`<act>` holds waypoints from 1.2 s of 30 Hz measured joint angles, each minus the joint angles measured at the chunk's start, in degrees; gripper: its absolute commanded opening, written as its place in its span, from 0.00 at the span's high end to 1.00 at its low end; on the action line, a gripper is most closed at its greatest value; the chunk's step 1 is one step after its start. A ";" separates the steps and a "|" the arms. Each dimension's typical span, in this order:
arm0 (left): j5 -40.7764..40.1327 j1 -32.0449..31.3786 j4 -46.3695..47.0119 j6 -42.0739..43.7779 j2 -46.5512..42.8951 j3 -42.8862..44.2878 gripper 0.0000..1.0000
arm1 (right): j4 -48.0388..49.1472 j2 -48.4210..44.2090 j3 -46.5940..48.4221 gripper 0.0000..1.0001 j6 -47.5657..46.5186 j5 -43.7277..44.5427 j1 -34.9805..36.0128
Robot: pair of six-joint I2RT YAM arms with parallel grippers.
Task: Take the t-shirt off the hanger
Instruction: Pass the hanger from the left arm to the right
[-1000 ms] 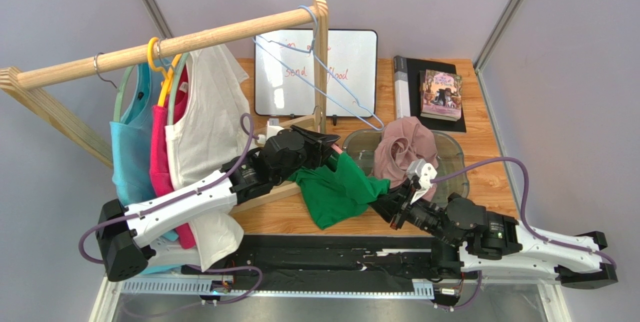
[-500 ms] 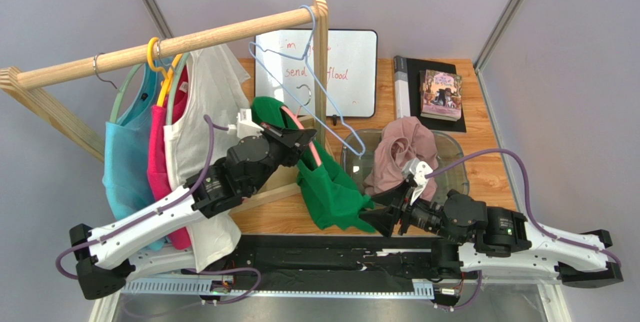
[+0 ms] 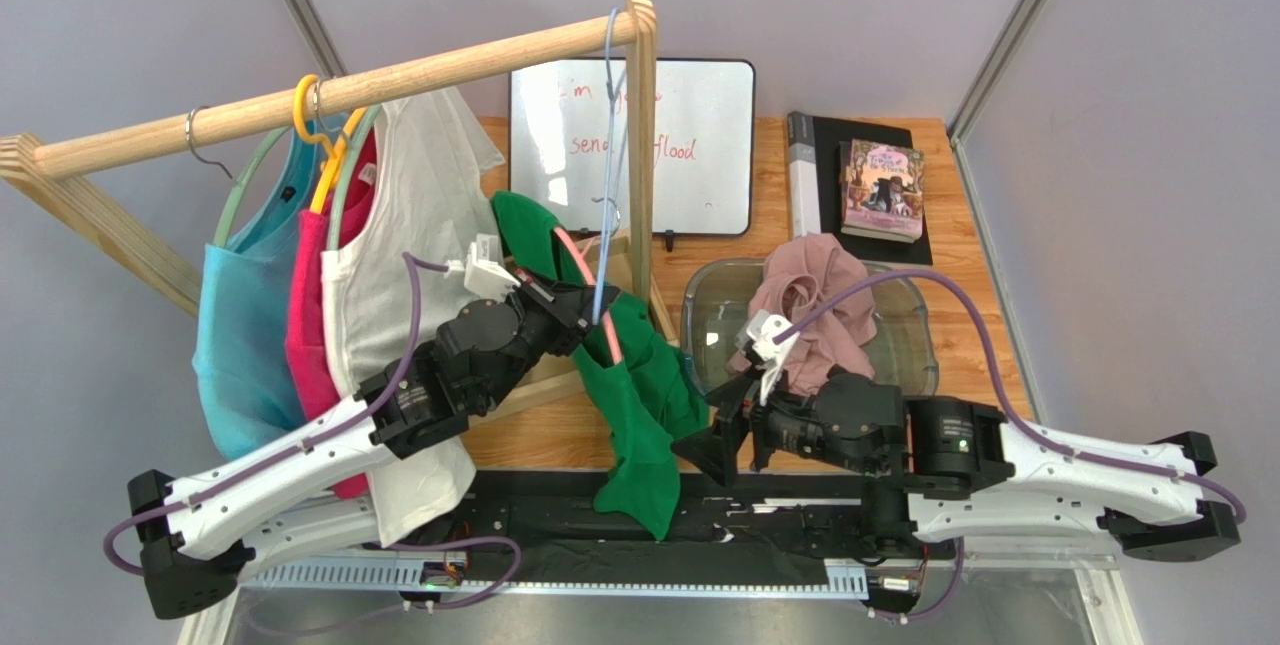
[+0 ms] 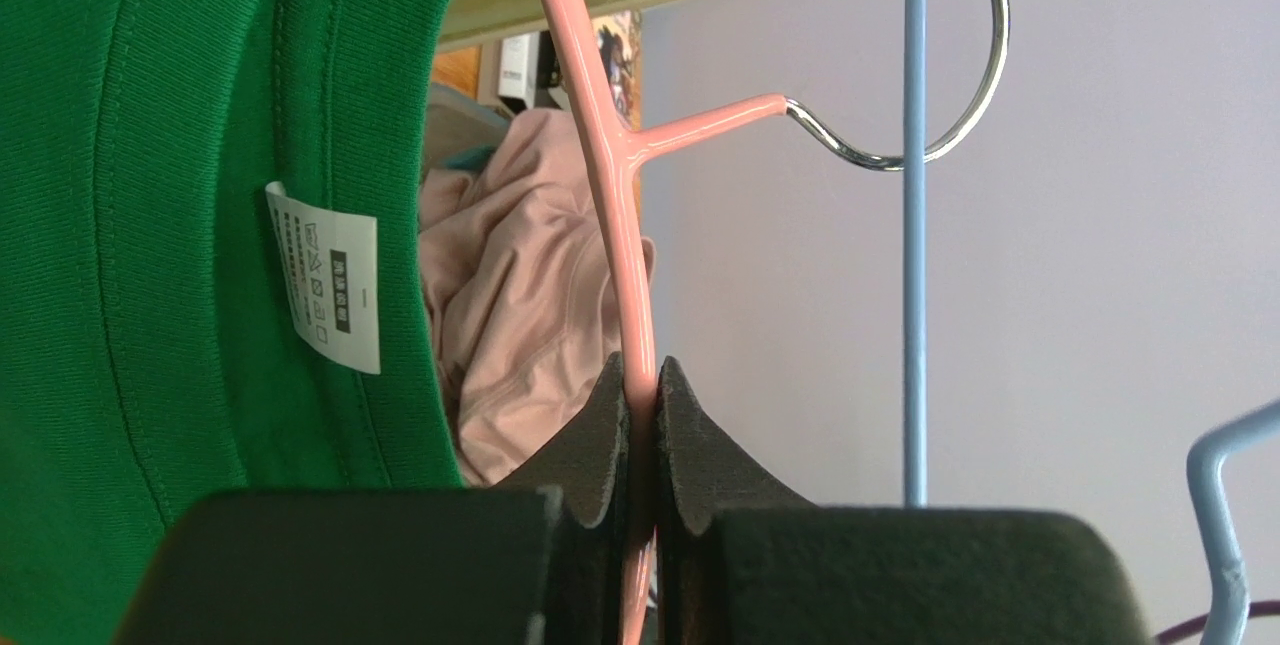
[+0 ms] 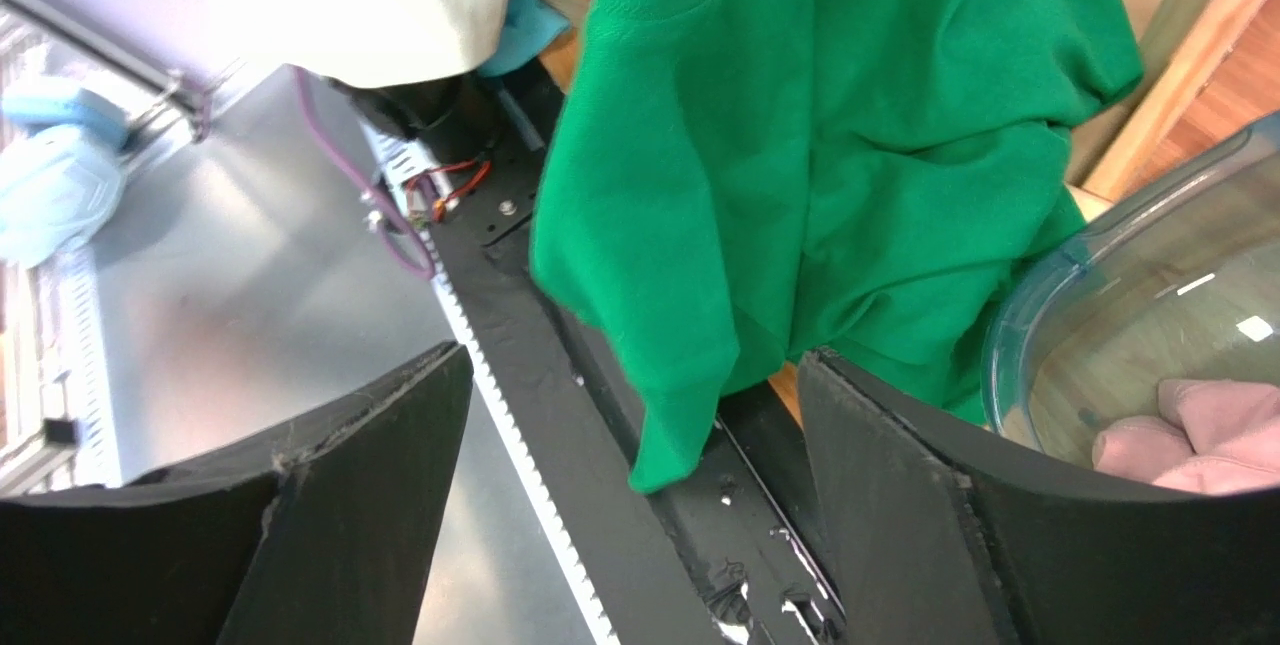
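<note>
A green t-shirt [image 3: 639, 390] hangs on a pink hanger [image 3: 583, 273], lifted above the table in front of the wooden rack. My left gripper [image 3: 579, 308] is shut on the hanger's pink arm [image 4: 601, 150], just below its metal hook [image 4: 962, 105]. The shirt's collar and label [image 4: 181, 225] hang to the left of the fingers. My right gripper [image 3: 718, 438] stands open, low and to the right of the shirt. In the right wrist view the shirt's lower corner [image 5: 676, 420] dangles between the spread fingers [image 5: 631, 375], untouched by either finger.
A wooden rack [image 3: 376, 75] carries blue, pink and white garments [image 3: 391, 270] on hangers at the left. A light-blue wire hanger [image 3: 609, 150] hangs from the rail beside the pink hanger. A clear bowl [image 3: 909, 318] holds a dusty-pink garment [image 3: 812, 308]. A whiteboard [image 3: 699, 105] and book [image 3: 881, 189] lie behind.
The left gripper shut on the pink hanger and raised it, so the green t-shirt left the table and now hangs. The right gripper opened and moved left, to the shirt's lower corner.
</note>
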 measured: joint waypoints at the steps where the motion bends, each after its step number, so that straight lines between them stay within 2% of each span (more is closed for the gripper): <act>1: 0.42 0.00 0.11 -0.07 -0.07 -0.13 1.00 | 0.63 1.29 -0.02 0.12 0.37 0.42 0.00; 6: 3.26 0.00 0.90 -1.55 -0.79 -2.56 1.00 | 5.55 5.51 -0.39 0.08 0.72 3.10 0.00; 13: 6.40 0.00 1.20 -1.90 -2.49 -3.69 1.00 | 9.68 4.98 -1.22 0.09 -3.52 5.99 0.00; 22: 14.69 0.35 5.03 -3.69 2.80 -3.52 1.00 | 11.72 13.18 0.09 0.10 -8.35 7.41 0.00; 27: 15.72 0.46 3.13 -3.61 2.62 -1.42 1.00 | 14.10 13.29 -0.66 0.19 -9.70 7.85 0.00; 31: 17.40 0.46 3.91 -4.42 2.95 -1.33 1.00 | 16.76 14.60 -0.74 0.37 -10.12 11.10 0.00; 33: 17.81 0.44 4.70 -4.85 4.31 -1.33 1.00 | 20.85 16.46 -1.75 0.74 -9.90 13.53 0.07; 35: 17.55 0.33 4.76 -4.98 4.79 -1.33 1.00 | 22.29 17.09 -2.16 0.88 -9.22 14.64 0.13; 36: 17.05 0.28 4.76 -4.87 4.98 -1.33 1.00 | 22.47 17.46 -2.51 1.00 -7.85 17.14 0.15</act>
